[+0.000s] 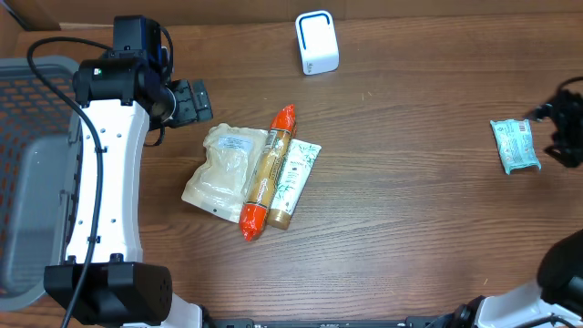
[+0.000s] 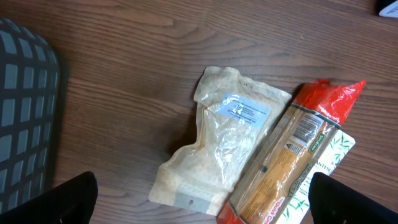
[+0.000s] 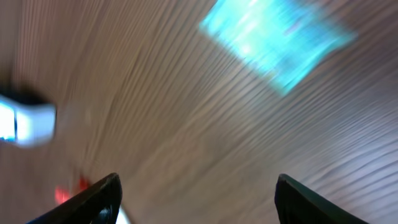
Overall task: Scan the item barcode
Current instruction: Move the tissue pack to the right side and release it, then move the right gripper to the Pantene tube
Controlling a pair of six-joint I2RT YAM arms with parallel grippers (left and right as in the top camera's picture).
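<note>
Overhead view: a teal packet [image 1: 515, 146], the task's item, lies flat on the wooden table [image 1: 410, 228] at its 3 o'clock edge. The right tool [image 1: 563, 126] sits just beside it, on the packet's 3 o'clock side, and does not hold it. The right wrist view is blurred. Its two dark fingers [image 3: 93, 199] stand wide apart at the bottom of the frame with only bare wood between them. The packet shows as a bright teal smear toward 1 o'clock, clear of both fingers.

A white scanner [image 1: 316, 42] stands at 12 o'clock on the table, well apart from the packet.

Near the middle of the table three goods lie together:
- A clear pouch [image 1: 223, 169] of pale grains with a white label.
- An orange pack [image 1: 269, 173] with red ends, lying along the pouch's 3 o'clock edge and overlapping it. A printed barcode faces up on it in the left wrist view.
- A white and green tube [image 1: 296, 178], partly under the pack on its 3 o'clock side.

The left tool [image 1: 193, 101] hangs at about 10 o'clock from this group. Its fingers [image 2: 68, 202] are spread wide with nothing between them. A grey basket [image 1: 36, 182] fills the 9 o'clock edge of the table.
</note>
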